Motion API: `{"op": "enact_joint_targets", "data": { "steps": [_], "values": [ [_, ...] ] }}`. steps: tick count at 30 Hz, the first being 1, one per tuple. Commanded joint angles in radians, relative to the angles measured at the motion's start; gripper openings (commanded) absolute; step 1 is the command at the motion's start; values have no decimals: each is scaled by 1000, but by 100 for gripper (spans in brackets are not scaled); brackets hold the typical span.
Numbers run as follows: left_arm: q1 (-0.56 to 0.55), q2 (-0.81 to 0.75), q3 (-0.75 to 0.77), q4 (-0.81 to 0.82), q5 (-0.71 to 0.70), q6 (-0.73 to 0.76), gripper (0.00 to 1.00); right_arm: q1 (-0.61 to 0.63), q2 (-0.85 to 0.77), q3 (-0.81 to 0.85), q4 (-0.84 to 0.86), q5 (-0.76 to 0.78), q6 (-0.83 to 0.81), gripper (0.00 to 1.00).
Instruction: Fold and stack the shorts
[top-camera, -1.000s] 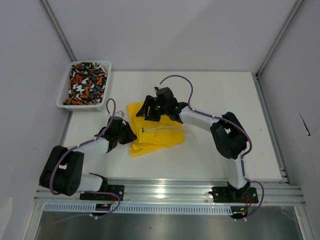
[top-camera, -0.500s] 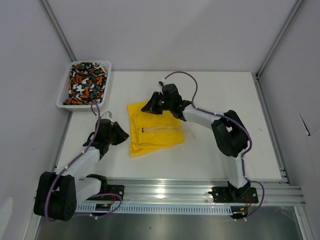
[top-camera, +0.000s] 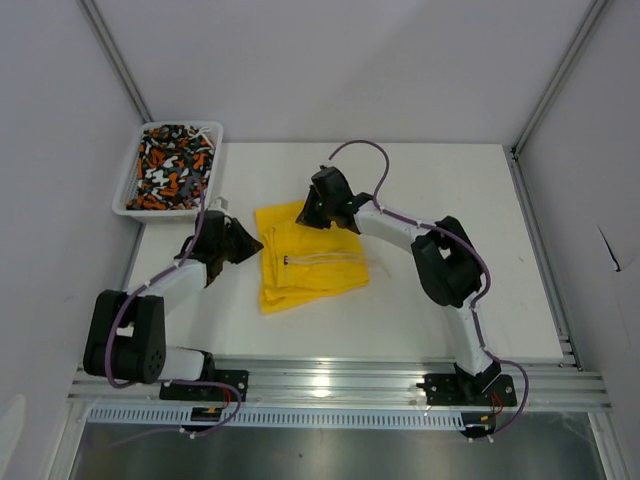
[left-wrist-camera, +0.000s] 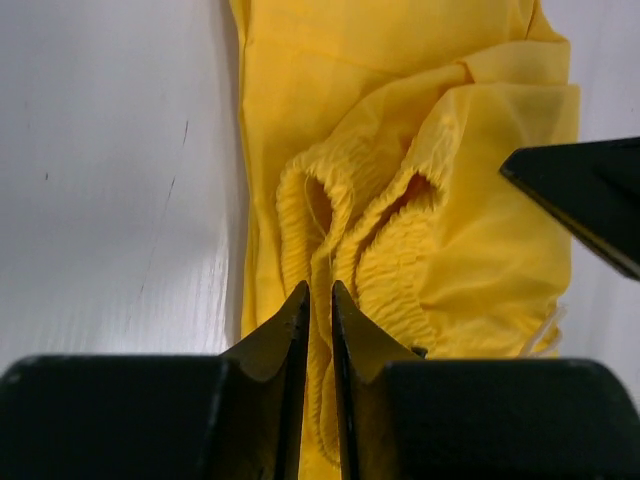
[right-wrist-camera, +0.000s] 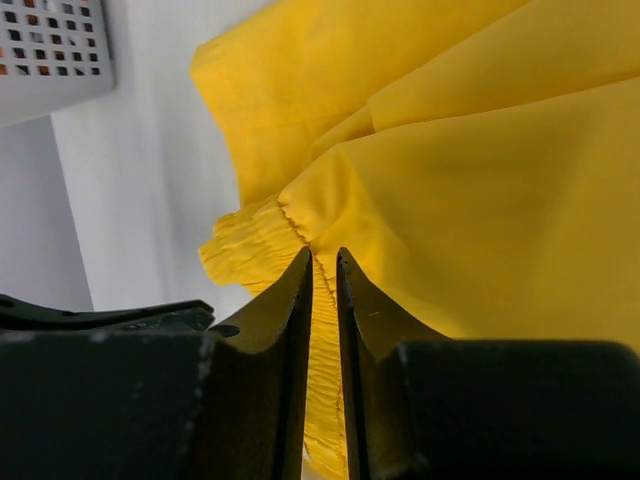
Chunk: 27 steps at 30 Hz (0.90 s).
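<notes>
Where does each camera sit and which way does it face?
Top external: above, behind the bases, looking down on the table; left hand, right hand show.
Left wrist: on left wrist, facing the yellow shorts; own fingers show.
Right wrist: on right wrist, facing shorts and basket corner; own fingers show.
Shared: all views show the shorts.

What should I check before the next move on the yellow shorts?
1. Left gripper pinching the yellow shorts: not ok, fabric sits below the fingertips.
2. Right gripper pinching them: not ok, closed above the fabric.
3. All layers caught in each pinch: not ok, no fabric is pinched.
4. Waistband lying flat: not ok, bunched.
5. Drawstring clear of both grippers: ok.
6. Patterned shorts out of the way: ok, in the basket.
</notes>
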Motion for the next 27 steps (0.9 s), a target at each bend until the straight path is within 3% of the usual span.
{"op": "enact_joint_targets", "data": {
  "steps": [1, 11, 17, 27],
  "values": [
    [11, 84, 76, 58, -2, -10, 16, 14, 69, 71, -44, 34, -22, 17],
    [16, 322, 220, -1, -45, 25, 9, 55, 169, 158, -2, -45, -31, 17],
    [19, 336, 218, 7, -37, 32, 8, 90, 129, 109, 95, -76, -73, 17],
    [20, 338, 223, 6, -27, 39, 7, 92, 152, 117, 77, -88, -62, 20]
  ]
}}
